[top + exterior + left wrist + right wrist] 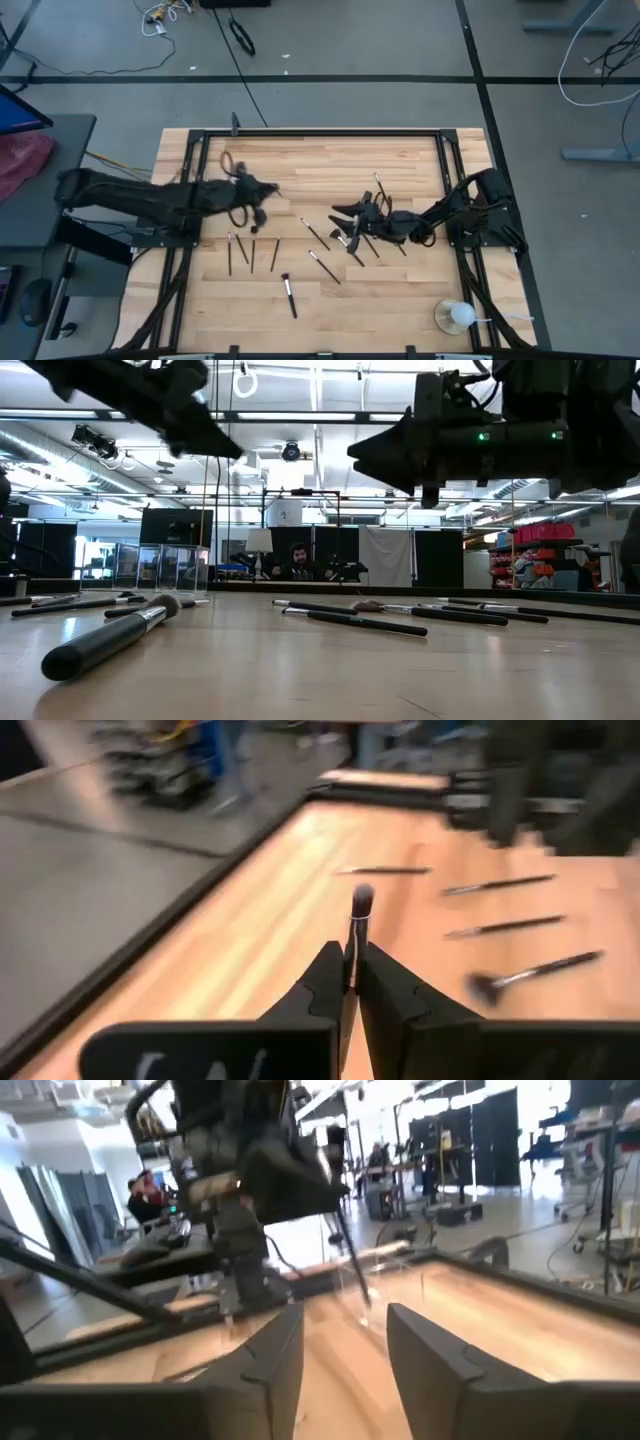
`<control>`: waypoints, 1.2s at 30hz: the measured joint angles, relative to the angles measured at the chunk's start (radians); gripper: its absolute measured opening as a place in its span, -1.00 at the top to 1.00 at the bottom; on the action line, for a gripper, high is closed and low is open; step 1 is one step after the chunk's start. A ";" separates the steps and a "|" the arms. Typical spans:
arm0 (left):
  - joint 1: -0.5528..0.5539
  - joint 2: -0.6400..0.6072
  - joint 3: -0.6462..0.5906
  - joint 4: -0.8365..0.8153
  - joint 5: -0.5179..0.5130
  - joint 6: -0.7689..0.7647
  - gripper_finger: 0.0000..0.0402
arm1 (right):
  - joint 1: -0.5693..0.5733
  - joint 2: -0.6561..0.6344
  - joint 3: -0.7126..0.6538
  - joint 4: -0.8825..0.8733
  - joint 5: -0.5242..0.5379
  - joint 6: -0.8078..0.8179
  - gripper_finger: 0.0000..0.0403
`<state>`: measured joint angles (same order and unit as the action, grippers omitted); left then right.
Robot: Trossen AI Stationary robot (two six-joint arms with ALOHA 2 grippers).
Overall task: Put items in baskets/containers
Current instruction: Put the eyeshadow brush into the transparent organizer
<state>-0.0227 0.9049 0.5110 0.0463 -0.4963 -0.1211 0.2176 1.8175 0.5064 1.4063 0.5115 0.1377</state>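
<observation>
We see the left gripper (350,982) clamped on a makeup brush (360,915), bristles pointing away from the wrist, raised above the wooden desk (330,300). The right gripper (345,1345) stands wide and holds nothing, hovering over the desk's middle. More brushes (250,252) lie scattered flat on the desk between both arms. The clear holder (165,567) sits at the desk's near right corner in the high view.

slim dark brushes (291,297) lie scattered flat; clear holder (165,566) stands upright.
</observation>
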 joint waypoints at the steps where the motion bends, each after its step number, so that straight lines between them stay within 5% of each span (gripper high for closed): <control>1: 0.017 -0.048 0.000 -0.061 -0.010 -0.012 0.90 | 0.000 0.000 0.000 -0.004 -0.002 0.005 0.25; 6: 0.129 -0.228 0.000 -0.278 -0.028 -0.032 0.90 | 0.000 0.000 0.000 -0.010 -0.005 0.010 0.27; 12: 0.277 -0.285 0.000 -0.404 -0.022 -0.033 0.90 | 0.000 0.000 0.000 -0.010 -0.005 0.011 0.30; 18: 0.381 -0.235 0.000 -0.398 0.125 -0.060 0.89 | 0.000 0.000 0.000 -0.010 -0.005 0.011 0.32; 36: 0.523 0.062 0.000 -0.391 0.225 -0.079 0.86 | 0.000 0.000 0.000 -0.012 -0.004 0.011 0.32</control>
<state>0.4998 0.9668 0.5110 -0.3445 -0.2714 -0.1998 0.2176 1.8175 0.5064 1.3945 0.5072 0.1486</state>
